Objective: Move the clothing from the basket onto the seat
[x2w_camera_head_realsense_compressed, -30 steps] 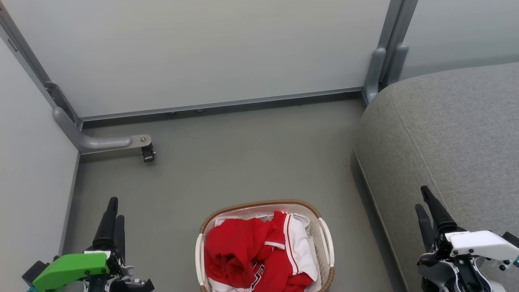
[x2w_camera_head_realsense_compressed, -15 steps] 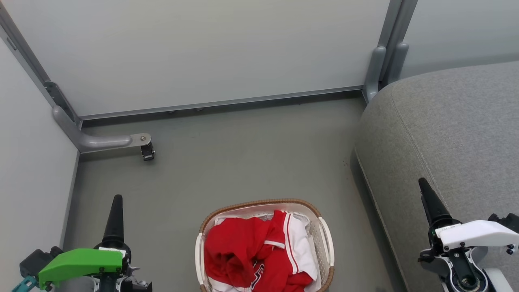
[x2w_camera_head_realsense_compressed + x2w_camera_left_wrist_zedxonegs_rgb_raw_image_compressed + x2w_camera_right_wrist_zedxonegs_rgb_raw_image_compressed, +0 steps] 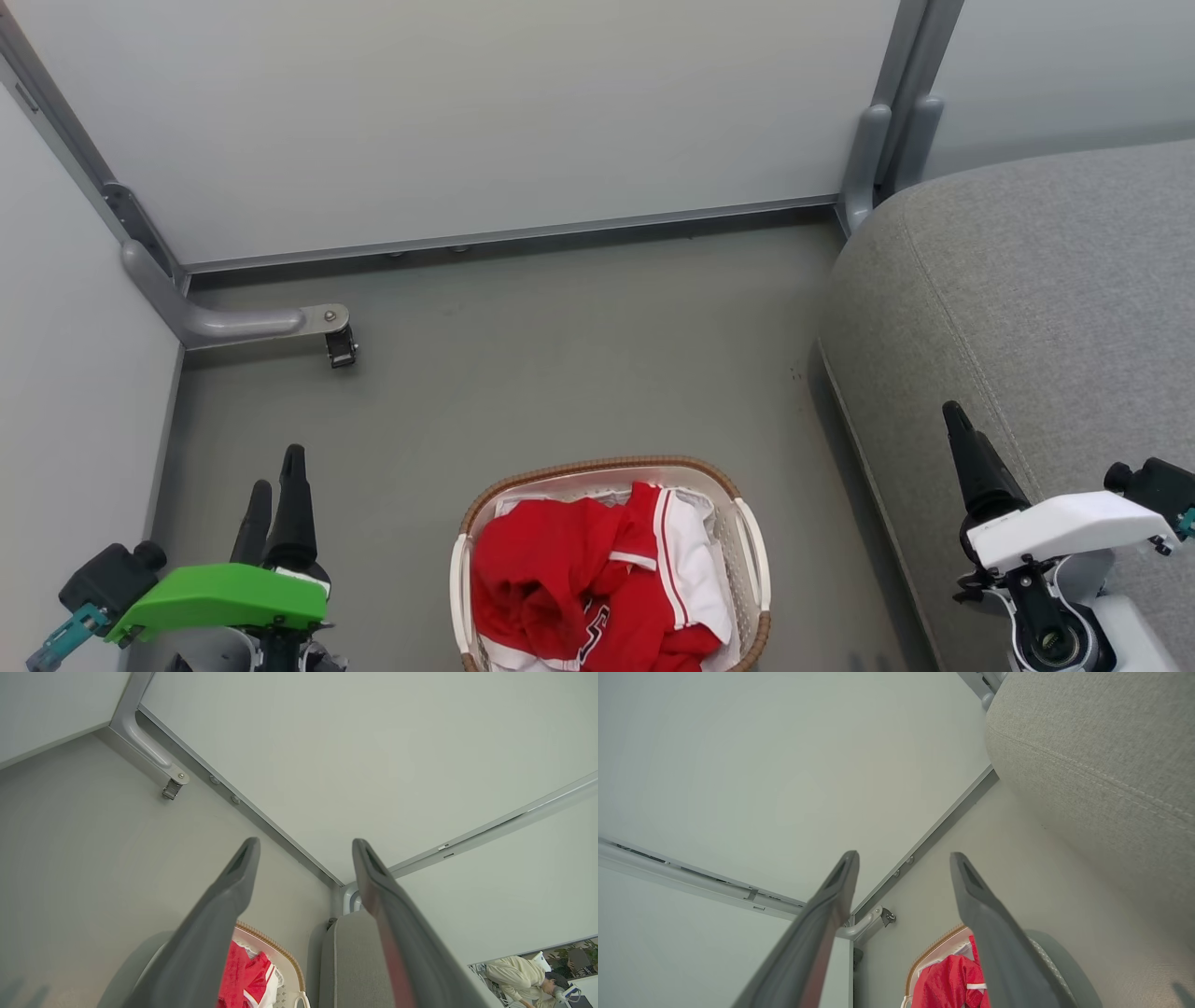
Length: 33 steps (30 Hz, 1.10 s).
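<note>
The clothing (image 3: pixel 597 588) lies crumpled in the basket (image 3: pixel 597 467), filling most of it: bright red, smooth sports fabric in soft folds, with a white panel edged by thin red stripes on the side toward the seat and part of a dark numeral low down. The basket is a small oval of white perforated plastic with a brown woven rim and a white handle at each short end. It stands on the floor (image 3: pixel 560 373), a flat, matte grey-green sheet, well away from the back wall and near the seat's front edge without touching it.

The seat (image 3: pixel 1046 308) rises along the floor's right side. It is a large grey cushion of coarse woven fabric with a rounded corner and a stitched seam running down it.

Pale, smooth panels (image 3: pixel 467 121) close the floor's far and left sides, set in a grey metal frame (image 3: pixel 504 238). At the far left corner a curved metal bracket (image 3: pixel 243 325) reaches out over the floor and carries a small black caster (image 3: pixel 341 350).

The left gripper (image 3: pixel 277 471) hangs over the floor to the left of the basket, its dark tapered fingers spread apart and empty. The right gripper (image 3: pixel 903 858) hangs above the seat's front edge, fingers likewise parted with nothing between them.
</note>
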{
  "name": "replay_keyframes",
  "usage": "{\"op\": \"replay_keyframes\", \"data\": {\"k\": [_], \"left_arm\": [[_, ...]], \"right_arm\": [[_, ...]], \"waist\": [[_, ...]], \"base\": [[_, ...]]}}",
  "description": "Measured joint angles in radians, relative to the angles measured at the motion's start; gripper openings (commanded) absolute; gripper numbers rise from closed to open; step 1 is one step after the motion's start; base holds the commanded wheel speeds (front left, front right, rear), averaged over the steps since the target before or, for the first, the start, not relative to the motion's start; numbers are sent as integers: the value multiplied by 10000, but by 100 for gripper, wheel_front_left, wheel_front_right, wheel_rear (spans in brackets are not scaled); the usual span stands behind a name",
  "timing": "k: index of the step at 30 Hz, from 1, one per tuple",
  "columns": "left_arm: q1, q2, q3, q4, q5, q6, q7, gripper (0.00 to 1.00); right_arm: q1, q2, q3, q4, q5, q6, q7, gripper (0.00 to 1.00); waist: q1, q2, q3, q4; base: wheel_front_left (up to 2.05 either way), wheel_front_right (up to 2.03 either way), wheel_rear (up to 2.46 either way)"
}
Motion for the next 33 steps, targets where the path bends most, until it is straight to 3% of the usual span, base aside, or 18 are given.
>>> {"op": "replay_keyframes", "data": {"k": [33], "left_arm": [[83, 15, -571, 98, 4435, 268, -1026, 100]], "right_arm": [[-85, -286, 698, 270, -4458, 0, -1014, 100]], "waist": [[0, 0, 66, 44]], "base": [[0, 0, 0]]}}
